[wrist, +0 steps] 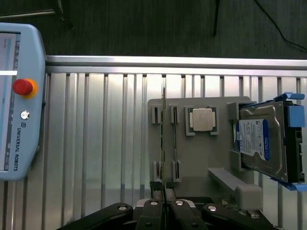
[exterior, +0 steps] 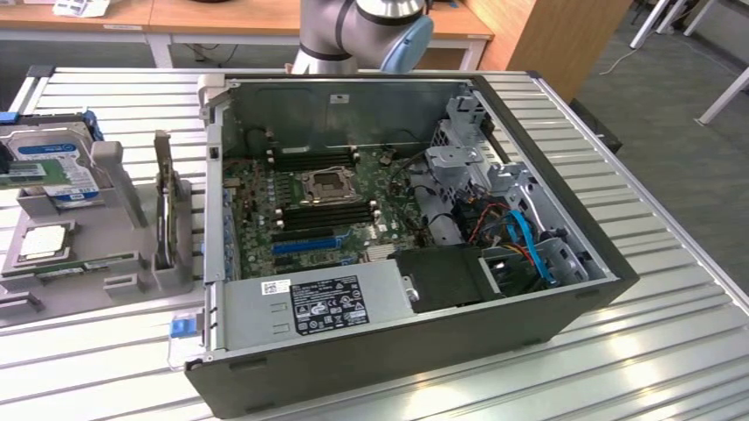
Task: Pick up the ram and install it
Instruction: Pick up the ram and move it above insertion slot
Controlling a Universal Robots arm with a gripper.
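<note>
Two thin green ram sticks are in view; one ram is held in my gripper, the other stands on edge in a grey parts holder (wrist: 192, 158). The gripper's dark fingers (wrist: 157, 201) are pressed together with one ram between them, and they seem to hang above the holder. In the exterior view the other ram (exterior: 76, 264) lies low in the holder (exterior: 117, 285), at that view's left, beside the open computer case (exterior: 410, 351). Black memory slots (exterior: 328, 210) flank the processor socket (exterior: 322, 186) on the motherboard.
The holder also carries a processor chip (wrist: 202, 120), a hard drive (wrist: 264, 139) in a blue frame and an upright card (exterior: 164, 202). A teach pendant (wrist: 19, 100) lies on the slatted metal table (wrist: 96, 143). The arm's base (exterior: 351, 26) stands behind the case.
</note>
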